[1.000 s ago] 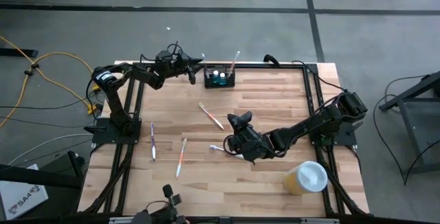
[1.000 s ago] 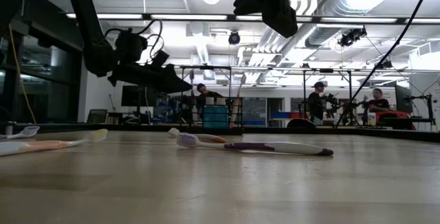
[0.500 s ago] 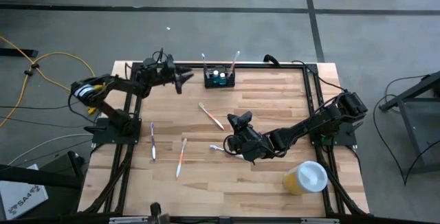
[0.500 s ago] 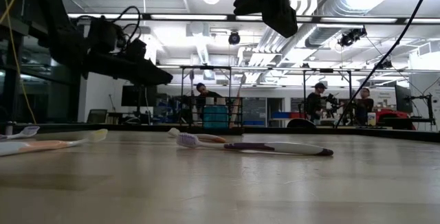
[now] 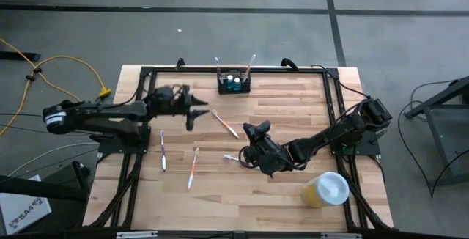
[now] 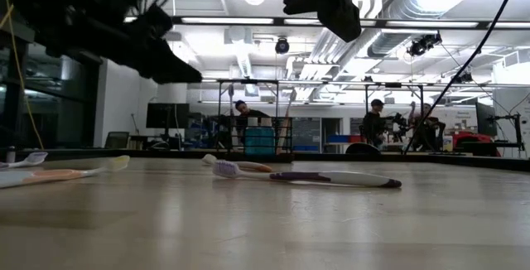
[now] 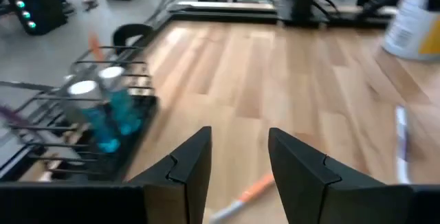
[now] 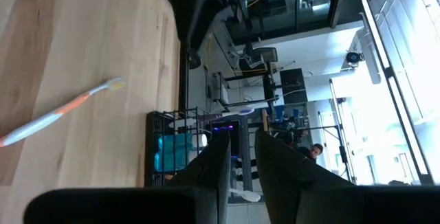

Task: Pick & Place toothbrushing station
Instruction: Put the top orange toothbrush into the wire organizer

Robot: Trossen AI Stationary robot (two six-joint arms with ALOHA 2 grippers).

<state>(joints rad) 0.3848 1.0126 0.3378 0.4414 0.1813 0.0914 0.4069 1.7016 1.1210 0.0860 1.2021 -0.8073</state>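
Swung off the toothbrushing station (image 5: 234,84), left claw (image 5: 199,112) hovers part open, empty; right claw's (image 5: 250,132) gap unclear.

A light wooden bench (image 5: 286,107) carries the black toothbrushing station (image 5: 234,84) at twelve o'clock, a yellow cup (image 5: 325,189) with white lid at five o'clock, and four toothbrushes (image 5: 226,124) scattered from centre toward eight o'clock.

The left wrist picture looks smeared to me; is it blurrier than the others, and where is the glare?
Left wrist view: the caddy and the table are smeared. High view: sharp and evenly lit. Low view: bright ceiling lights turn the left gripper into a silhouette.
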